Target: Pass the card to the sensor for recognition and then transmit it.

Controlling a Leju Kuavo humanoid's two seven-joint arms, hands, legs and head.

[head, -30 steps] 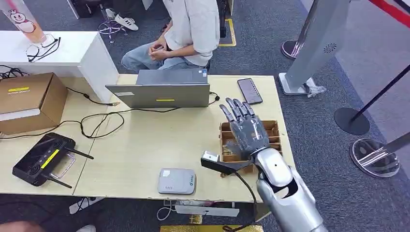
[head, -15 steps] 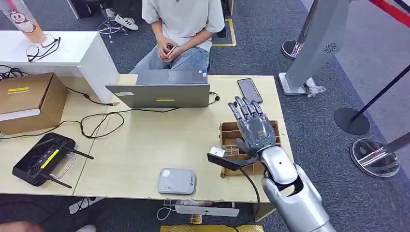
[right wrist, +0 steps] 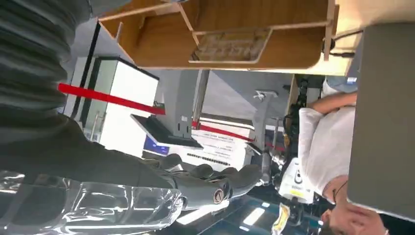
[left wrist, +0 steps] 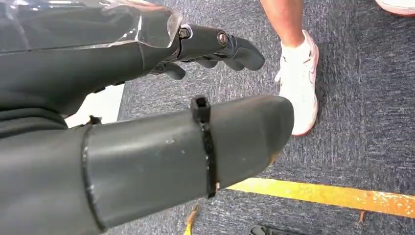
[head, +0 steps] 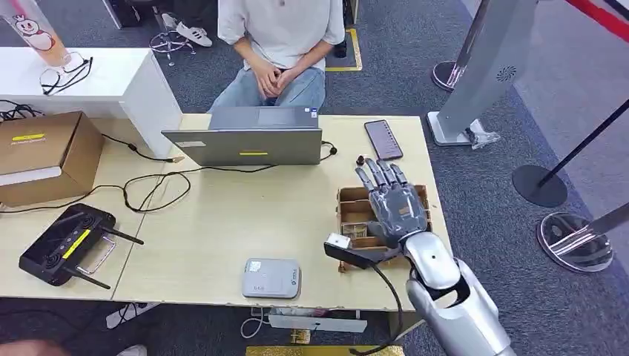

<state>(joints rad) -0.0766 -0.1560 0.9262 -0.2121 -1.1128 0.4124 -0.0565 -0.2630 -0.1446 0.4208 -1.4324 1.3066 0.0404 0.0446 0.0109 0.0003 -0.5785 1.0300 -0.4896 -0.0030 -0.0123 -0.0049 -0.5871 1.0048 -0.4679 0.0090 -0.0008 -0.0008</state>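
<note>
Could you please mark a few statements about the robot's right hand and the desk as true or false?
1. The right hand hovers over the wooden divided box with fingers spread. True.
2. The right hand holds a card. False: nothing is in it.
3. A card lies in one compartment of the box. True.
4. The grey sensor pad sits beside the phone. False: it lies near the desk's front edge, the phone at the far edge.
5. The laptop is closed flat. False: it stands open towards the seated person.
</note>
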